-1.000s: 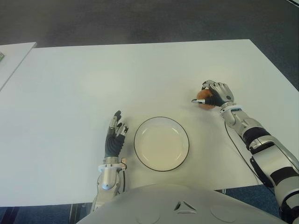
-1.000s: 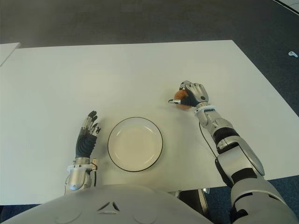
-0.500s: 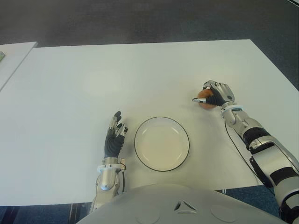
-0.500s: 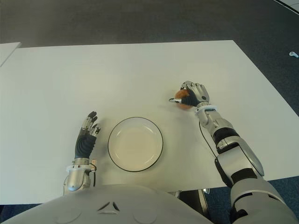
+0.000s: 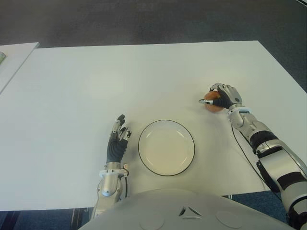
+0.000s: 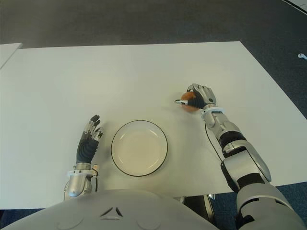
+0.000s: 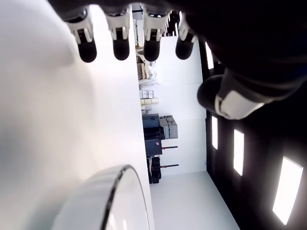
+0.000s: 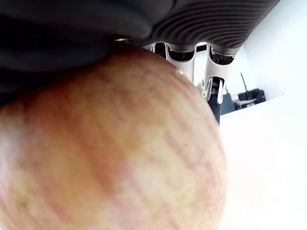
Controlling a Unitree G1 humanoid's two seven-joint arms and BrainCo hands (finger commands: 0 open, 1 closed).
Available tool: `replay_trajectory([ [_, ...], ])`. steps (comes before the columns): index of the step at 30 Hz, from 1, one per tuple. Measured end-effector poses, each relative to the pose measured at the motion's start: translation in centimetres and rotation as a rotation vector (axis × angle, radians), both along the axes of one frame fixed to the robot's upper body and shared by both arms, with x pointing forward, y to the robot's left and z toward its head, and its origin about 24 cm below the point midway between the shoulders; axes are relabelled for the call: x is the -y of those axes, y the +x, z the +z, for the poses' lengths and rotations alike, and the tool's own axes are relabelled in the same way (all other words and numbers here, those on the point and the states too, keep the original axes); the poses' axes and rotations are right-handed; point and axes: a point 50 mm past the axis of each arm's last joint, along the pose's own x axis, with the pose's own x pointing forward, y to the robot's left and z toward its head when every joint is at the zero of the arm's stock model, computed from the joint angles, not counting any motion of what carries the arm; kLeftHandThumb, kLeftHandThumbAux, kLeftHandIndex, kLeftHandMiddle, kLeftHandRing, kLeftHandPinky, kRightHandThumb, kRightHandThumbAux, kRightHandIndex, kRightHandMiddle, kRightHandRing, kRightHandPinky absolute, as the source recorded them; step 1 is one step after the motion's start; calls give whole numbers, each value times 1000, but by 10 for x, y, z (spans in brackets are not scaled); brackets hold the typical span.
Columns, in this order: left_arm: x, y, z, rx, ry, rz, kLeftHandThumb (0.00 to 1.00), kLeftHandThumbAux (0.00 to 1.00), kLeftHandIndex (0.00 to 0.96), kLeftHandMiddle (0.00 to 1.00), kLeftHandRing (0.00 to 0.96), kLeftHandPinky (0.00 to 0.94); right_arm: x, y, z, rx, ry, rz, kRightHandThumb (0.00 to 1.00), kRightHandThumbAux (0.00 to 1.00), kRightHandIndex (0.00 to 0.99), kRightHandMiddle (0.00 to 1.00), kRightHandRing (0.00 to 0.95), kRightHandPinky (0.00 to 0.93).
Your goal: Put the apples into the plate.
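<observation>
R hand (image 5: 224, 97) w/ apple (image 5: 211, 102) edged right | plate (image 5: 166, 147) empty

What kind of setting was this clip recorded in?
Probably a lab or office room: a plain white table on dark carpet, holding only a plate and the apple gripped by the right hand. Left hand idles beside the plate.

The table (image 5: 96, 81) is smooth and matt white; the plate (image 5: 166, 147) looks glossy ceramic, dark-rimmed; the apple (image 8: 105, 143) has streaked, dull skin.
</observation>
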Motion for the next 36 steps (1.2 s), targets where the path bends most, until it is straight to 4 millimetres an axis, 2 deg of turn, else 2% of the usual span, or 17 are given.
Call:
replay_trajectory([
  [17,0,0,1,3,-10,-5,32,500,0,0,0,0,1,0,1,-11,18,-5,706,723,438,673,623,542],
  [22,0,0,1,1,-9,-6,34,496,0,0,0,0,1,0,2,-9,19,-2,705,724,437,644,589,467],
  [24,1,0,1,2,-8,-6,36,496,0,0,0,0,2,0,2,-7,18,2,705,724,437,595,533,387],
  [27,1,0,2,4,-4,-7,37,497,0,0,0,0,2,-1,3,-1,18,11,705,724,436,575,514,381],
  [32,1,0,2,6,-1,-7,36,497,0,0,0,0,3,-1,7,14,18,21,706,724,437,591,543,432],
  [36,2,0,2,6,3,-8,38,492,0,0,0,0,3,-1,10,22,21,30,707,723,438,640,600,542],
])
